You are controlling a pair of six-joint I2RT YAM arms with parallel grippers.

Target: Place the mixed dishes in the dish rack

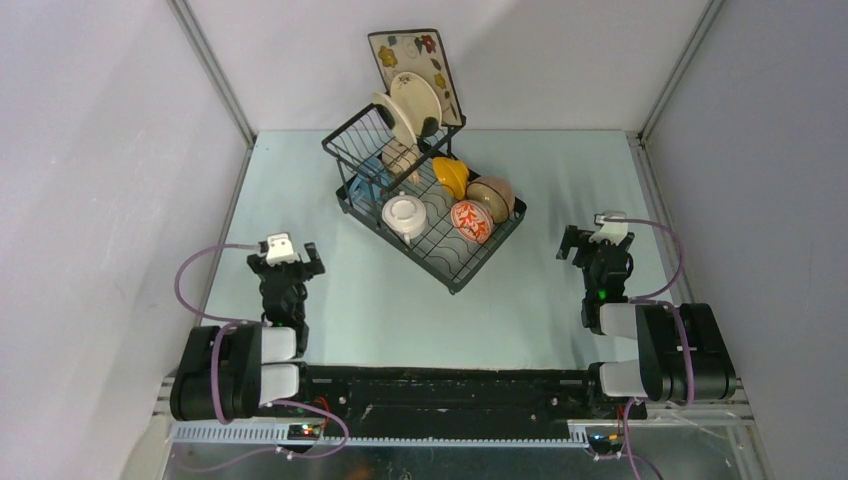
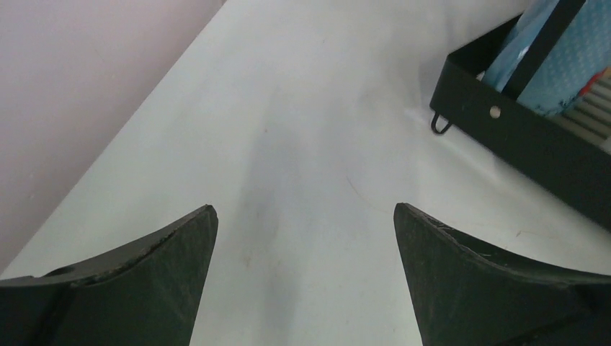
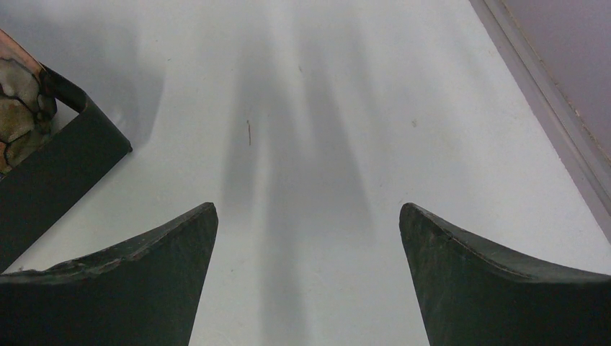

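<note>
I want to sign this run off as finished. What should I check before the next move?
1. Left gripper open and empty: ok.
2. Right gripper open and empty: ok.
3. Both arms apart from the dish rack: ok.
4. No dish seen on the table outside the rack: ok.
5. White two-handled bowl, red-patterned bowl, tan bowl and orange-yellow bowl inside the rack: ok.
6. Square floral plate, standing tall at the rack's far end, securely held: cannot tell.

My left wrist view cuts off the dish rack at the right edge; my right one shows only a sliver of mottled dish.
</note>
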